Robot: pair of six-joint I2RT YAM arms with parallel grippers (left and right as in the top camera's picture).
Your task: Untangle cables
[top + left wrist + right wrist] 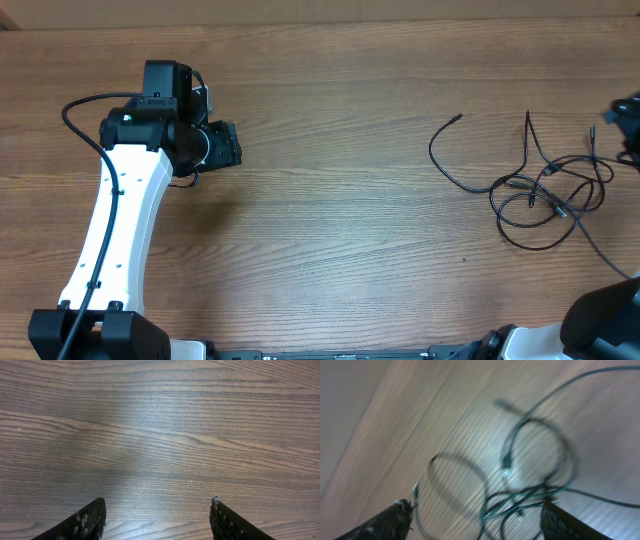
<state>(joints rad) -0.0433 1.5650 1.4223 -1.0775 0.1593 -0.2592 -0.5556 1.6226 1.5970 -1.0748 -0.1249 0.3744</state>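
The cables [545,185] are thin black wires lying in tangled loose loops on the wooden table at the right, with one loose end [458,118] reaching up to the left. The right wrist view shows them blurred [530,475], below and between the fingers. My right gripper [477,515] is open and empty above them; only a bit of it shows at the overhead view's right edge [628,120]. My left gripper [225,145] is far from the cables at the table's left. It is open and empty over bare wood [157,515].
The wooden table [330,220] lies between the arms. The left arm's thick black cord [85,125] loops beside its white link. The right arm's base [600,320] is at the bottom right corner.
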